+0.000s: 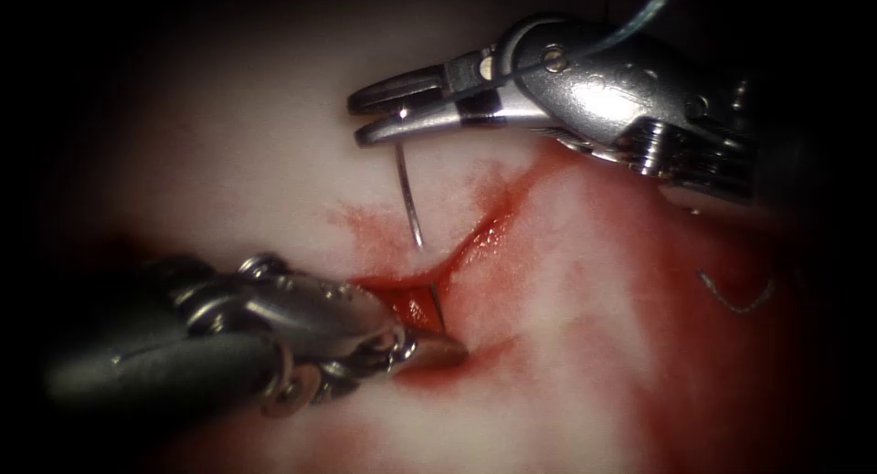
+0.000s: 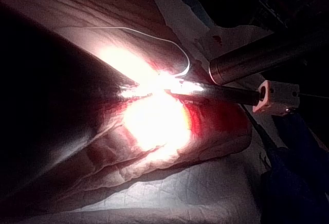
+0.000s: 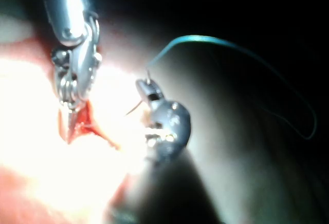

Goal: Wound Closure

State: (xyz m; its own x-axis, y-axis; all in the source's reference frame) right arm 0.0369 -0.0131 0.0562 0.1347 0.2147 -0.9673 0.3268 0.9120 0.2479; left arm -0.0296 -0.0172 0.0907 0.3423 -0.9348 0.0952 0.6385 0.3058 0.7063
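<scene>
Right steel needle driver [image 1: 388,113], entering from 2 o'clock, fingers clamped on the blunt end of the thin curved steel needle [image 1: 409,200], which runs into the pale tissue just beside the red cut [image 1: 475,241] and shows again across the open cut [image 1: 256,145]. Left steel driver [image 1: 429,351], from 8 o'clock, fingers closed on the wound edge, exposing it.

Tissue [image 2: 154,147] rests on pale cloth [image 2: 169,193] covering bench; cloth wrinkled, touching tissue's edge; thread [image 2: 154,33] lies across tissue.
</scene>
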